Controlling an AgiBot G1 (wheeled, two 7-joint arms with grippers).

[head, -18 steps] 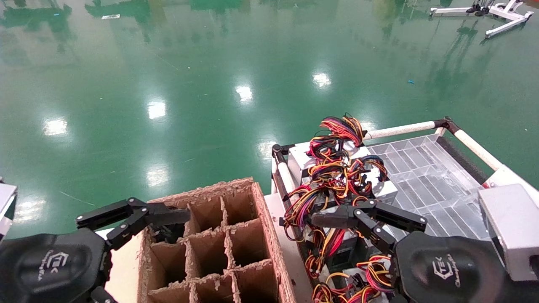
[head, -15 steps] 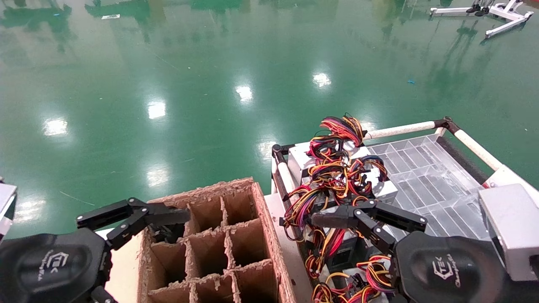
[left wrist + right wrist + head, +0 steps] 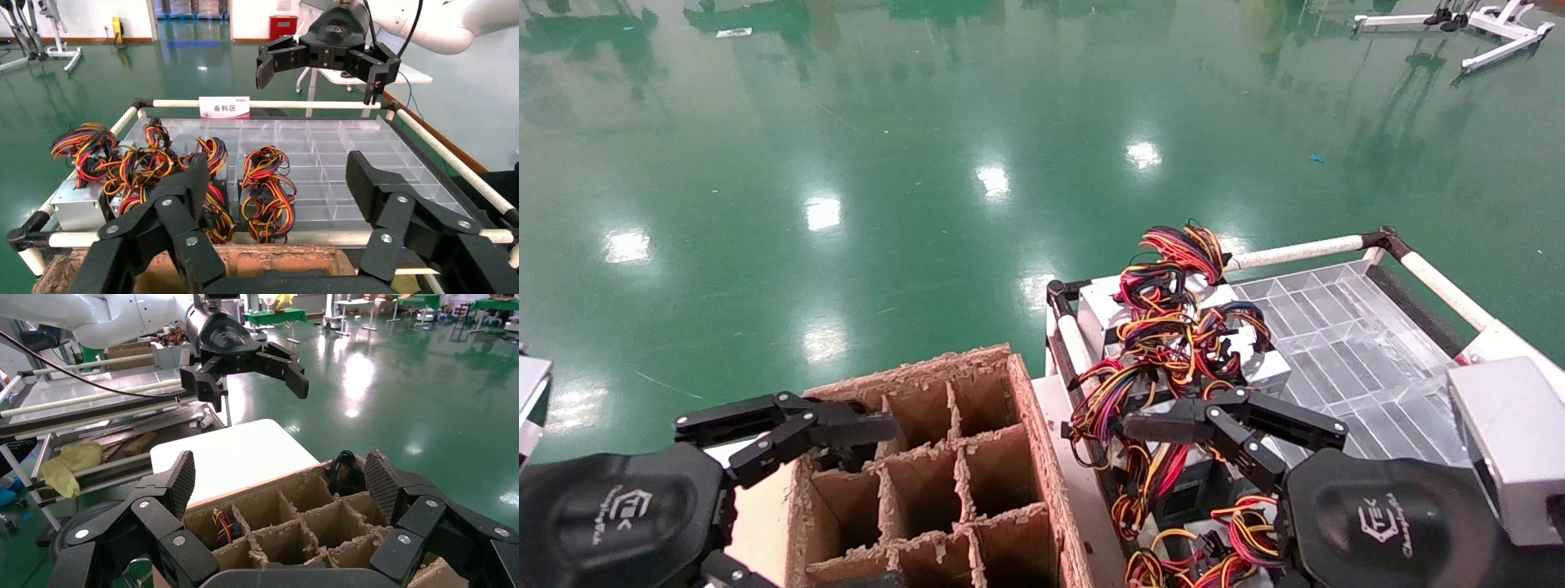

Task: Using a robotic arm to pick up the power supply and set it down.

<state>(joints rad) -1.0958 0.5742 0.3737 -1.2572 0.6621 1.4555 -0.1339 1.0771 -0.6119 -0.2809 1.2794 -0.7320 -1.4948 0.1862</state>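
Observation:
Only the power supply's black cable bundle [image 3: 346,471] shows, in the far corner cell of the cardboard divider box [image 3: 245,499]. In the head view those cables [image 3: 842,453] lie dark in that cell, its grey body hidden. My left gripper [image 3: 789,420] hovers open just above that cell with nothing between its fingers; the right wrist view has it [image 3: 254,386] above the box's far side. My right gripper [image 3: 1230,416] hangs open and empty over the grey boxes with coloured wires [image 3: 1164,343].
A clear compartment tray [image 3: 1336,343] on a cart with white pipe rails [image 3: 1295,251] stands right of the cardboard box [image 3: 1026,408]. One box cell holds coloured wires [image 3: 223,527]. A white table [image 3: 232,453] lies left of the box. Green floor lies beyond.
My left gripper has closed slightly over the box's far-left cell, still open. The right arm has not moved.

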